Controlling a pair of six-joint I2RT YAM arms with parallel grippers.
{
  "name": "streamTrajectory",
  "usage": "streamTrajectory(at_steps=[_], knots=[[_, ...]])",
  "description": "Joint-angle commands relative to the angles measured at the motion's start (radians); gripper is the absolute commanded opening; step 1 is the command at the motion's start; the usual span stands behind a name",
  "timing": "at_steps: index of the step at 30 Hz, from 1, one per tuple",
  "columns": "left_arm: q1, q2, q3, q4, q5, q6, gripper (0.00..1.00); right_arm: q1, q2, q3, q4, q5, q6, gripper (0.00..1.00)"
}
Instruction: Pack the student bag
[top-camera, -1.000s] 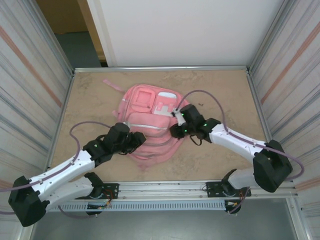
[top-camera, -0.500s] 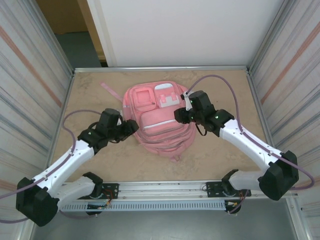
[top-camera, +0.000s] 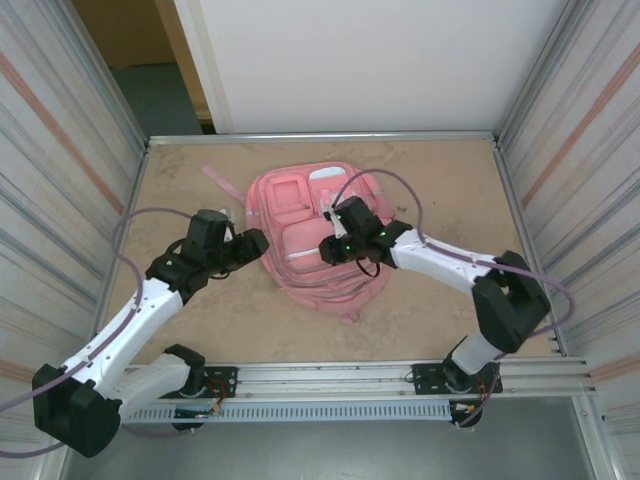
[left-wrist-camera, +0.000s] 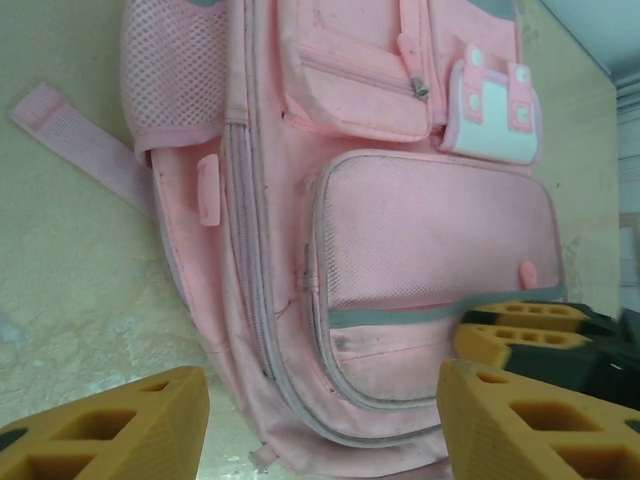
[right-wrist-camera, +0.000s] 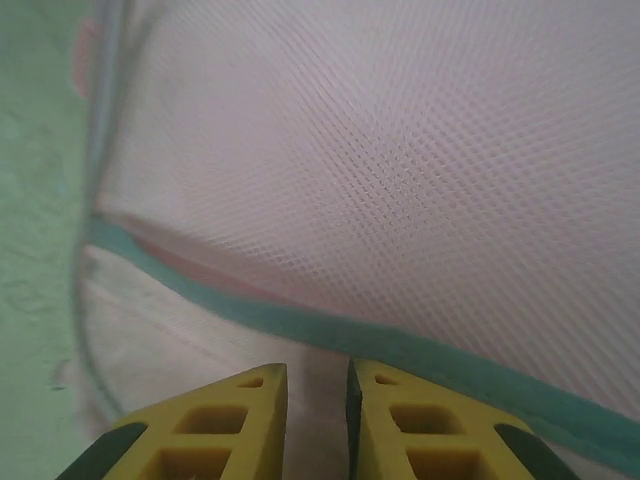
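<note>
A: Whereabouts of bag?
B: Flat mid-counter, pockets up for reach.
A: Grips?
B: Released: left pincer, at bag's 9 o'clock, likely to steady. Nearly clenched: right pincer, over mesh pocket, perhaps seeking a zip.

we see a beige mottled worktop with a thin metal rim along its edges. one thing lies directly on it: a large pink fabric backpack, flat, its zippered front pockets facing up. it sits about midway between the left and right edges, somewhat nearer the far edge than the near one. a flat pink strap trails from it across the bare surface toward the far left corner. the left wrist view shows the backpack against the same pale worktop.
</note>
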Motion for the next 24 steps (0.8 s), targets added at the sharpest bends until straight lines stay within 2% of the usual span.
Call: streamTrajectory(at_steps=[1,6,10,16,19,23,24], knots=[[0.007,-0.024,-0.039,-0.013,-0.025,0.03,0.64,-0.018,0.091,0.084,0.004,0.037,-0.015,0.25],[0.008,-0.075,-0.086,-0.02,-0.048,0.088,0.68,0.003,0.2,0.173,-0.127,0.013,-0.006,0.25],[0.008,-0.162,-0.153,0.0,-0.099,0.127,0.72,0.071,0.179,0.131,-0.168,0.066,-0.019,0.25],[0.017,-0.266,-0.183,0.038,-0.171,0.223,0.77,0.167,0.122,0.039,-0.171,0.022,0.062,0.25],[0.019,-0.28,-0.17,0.057,-0.18,0.301,0.85,0.222,0.1,0.009,-0.147,-0.036,0.145,0.25],[0.023,-0.274,-0.139,0.072,-0.213,0.423,0.93,0.3,0.026,-0.009,-0.137,0.03,0.219,0.25],[0.025,-0.272,-0.125,0.071,-0.23,0.449,0.96,0.326,-0.009,-0.012,-0.118,0.084,0.226,0.25]])
